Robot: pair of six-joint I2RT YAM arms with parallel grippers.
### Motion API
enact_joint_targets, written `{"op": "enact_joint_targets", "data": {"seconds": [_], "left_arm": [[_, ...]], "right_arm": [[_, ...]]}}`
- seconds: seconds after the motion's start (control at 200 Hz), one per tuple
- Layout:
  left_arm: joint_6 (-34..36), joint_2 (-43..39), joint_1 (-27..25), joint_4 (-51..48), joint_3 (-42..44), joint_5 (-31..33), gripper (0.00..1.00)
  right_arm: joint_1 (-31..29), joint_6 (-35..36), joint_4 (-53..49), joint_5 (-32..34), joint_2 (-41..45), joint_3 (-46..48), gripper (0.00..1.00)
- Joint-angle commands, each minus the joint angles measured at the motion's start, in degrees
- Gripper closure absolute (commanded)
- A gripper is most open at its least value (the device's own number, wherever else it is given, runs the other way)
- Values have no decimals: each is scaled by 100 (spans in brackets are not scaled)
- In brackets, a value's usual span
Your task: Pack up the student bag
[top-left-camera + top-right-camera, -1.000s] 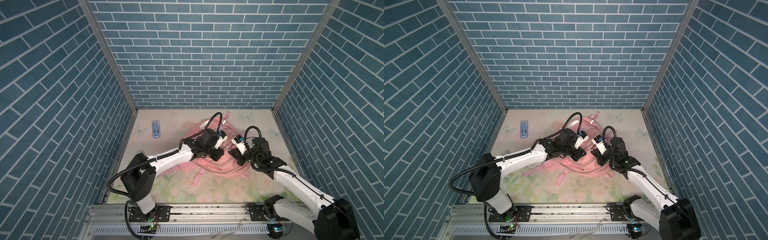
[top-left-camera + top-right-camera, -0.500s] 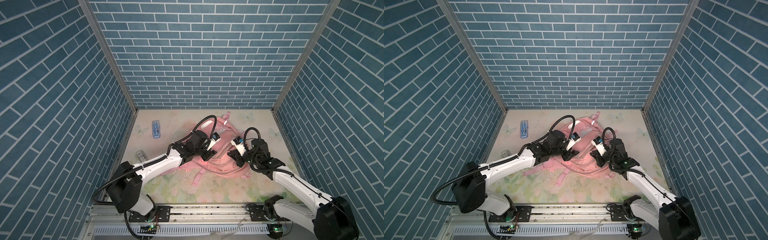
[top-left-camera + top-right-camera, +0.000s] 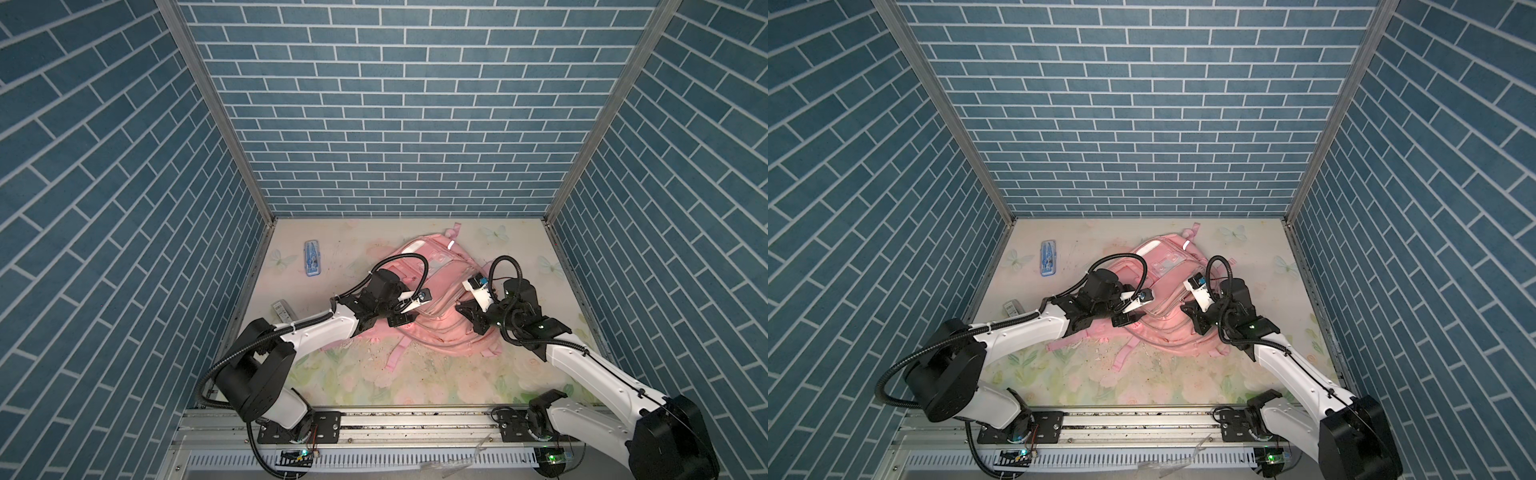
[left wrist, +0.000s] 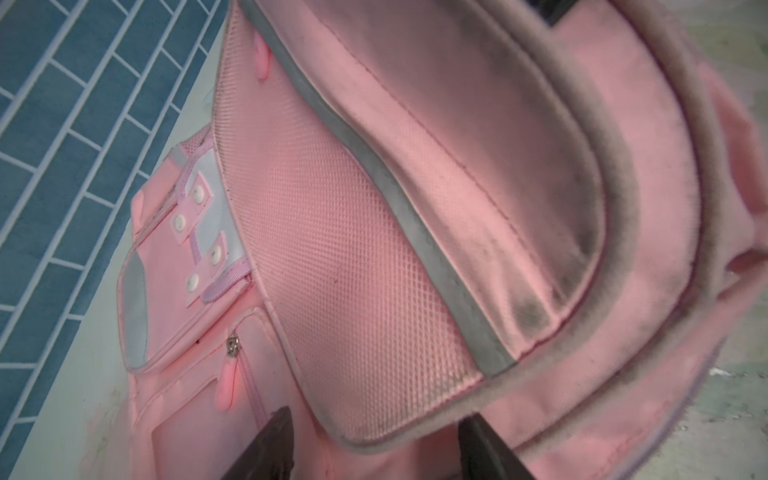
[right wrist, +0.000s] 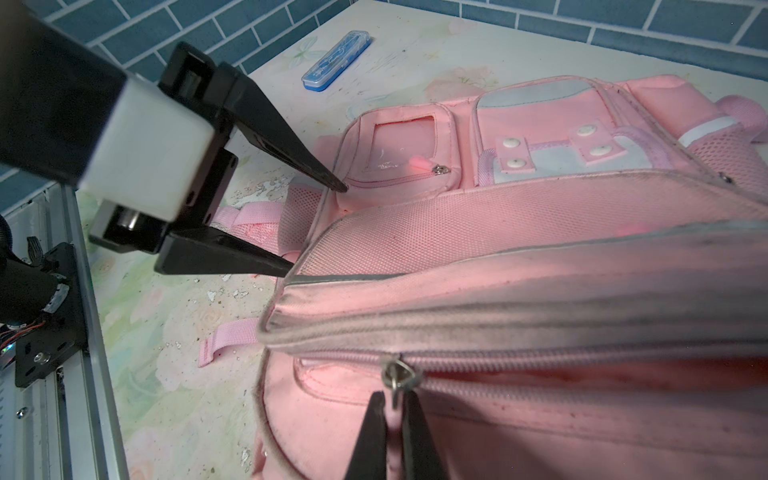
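Observation:
The student bag [image 3: 436, 266] [image 3: 1167, 266] is a pink backpack lying flat at mid table in both top views. My left gripper [image 3: 401, 322] [image 3: 1123, 320] [image 5: 318, 226] stands open at the bag's left edge. In the left wrist view the open left gripper [image 4: 376, 415] has the grey-trimmed rim of the bag's mesh flap [image 4: 357, 291] between its fingers, and nothing is gripped. My right gripper [image 3: 467, 316] [image 3: 1192, 318] [image 5: 392, 401] is shut on the metal zipper pull [image 5: 397, 376] of the bag's main zip [image 5: 540, 357].
A blue pencil case [image 3: 312, 258] [image 3: 1047, 258] [image 5: 337, 62] lies at the back left near the wall. A small grey item [image 3: 282, 309] [image 3: 1013, 308] sits by the left wall. The bag's loose straps [image 3: 395, 353] trail toward the front rail [image 3: 415, 419].
My left gripper has opened and its arm has drawn back leftward from the bag's middle to its left edge. The right gripper has stayed shut on the zipper pull.

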State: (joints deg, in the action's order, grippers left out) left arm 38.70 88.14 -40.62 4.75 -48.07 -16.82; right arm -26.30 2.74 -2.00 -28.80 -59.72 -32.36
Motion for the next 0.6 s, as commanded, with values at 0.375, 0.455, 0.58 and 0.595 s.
{"op": "enact_joint_targets", "data": {"seconds": [0.375,0.455,0.58,0.595], "left_arm": [[-269,633,-19,574,-277,-544,88],[-446,498,-59,748,-130,-494,100],[-1100,492,-51,457,-356,-326,100],[-1241,518,-51,412,-415,-270,100]], "right_arm": [[-28,-250,68,307,25,-210,100],[-18,-266,59,383,31,-224,100],[-15,-372,99,580,-49,-252,100],[-15,-383,113,577,-75,-255,100]]}}
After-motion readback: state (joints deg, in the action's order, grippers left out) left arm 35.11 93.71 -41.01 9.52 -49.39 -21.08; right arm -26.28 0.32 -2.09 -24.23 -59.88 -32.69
